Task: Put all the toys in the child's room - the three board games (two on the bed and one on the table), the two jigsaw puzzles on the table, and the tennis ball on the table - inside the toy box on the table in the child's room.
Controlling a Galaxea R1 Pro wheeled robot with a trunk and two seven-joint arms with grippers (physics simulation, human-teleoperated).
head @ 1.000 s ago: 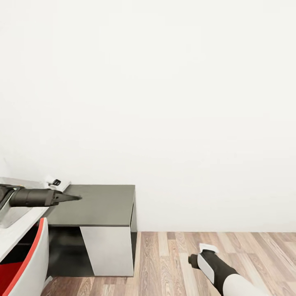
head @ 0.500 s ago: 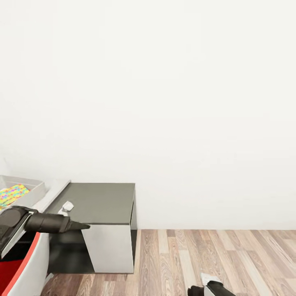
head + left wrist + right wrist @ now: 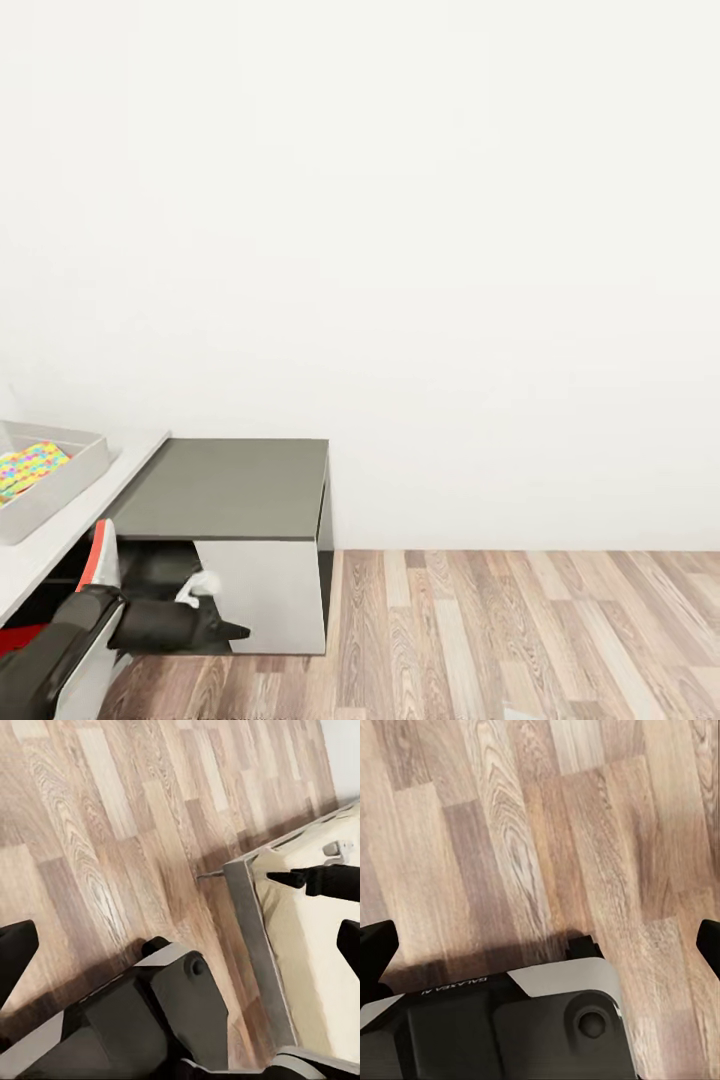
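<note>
The grey toy box (image 3: pixel 45 488) stands on the table (image 3: pixel 95 505) at the far left of the head view, with a multicoloured jigsaw puzzle (image 3: pixel 30 467) lying inside it. My left gripper (image 3: pixel 228 630) hangs low in front of the table's dark grey end section (image 3: pixel 235 488), below its top. In the left wrist view, the left gripper (image 3: pixel 180 945) is open with nothing between its fingers, over wooden floor. The right gripper (image 3: pixel 540 941) is open too, above the floor and my dark base. The bed (image 3: pixel 259 945) shows as a grey frame edge beside a beige mattress.
A red and white chair (image 3: pixel 100 568) stands against the table at lower left. A plain white wall fills the view ahead, and wooden floor (image 3: pixel 520 630) stretches to the right. A dark pointed arm part (image 3: pixel 319 880) hangs over the mattress.
My left arm has dropped from above the table's end to below its top, uncovering the toy box and puzzle. The right arm has sunk out of the head view's lower edge.
</note>
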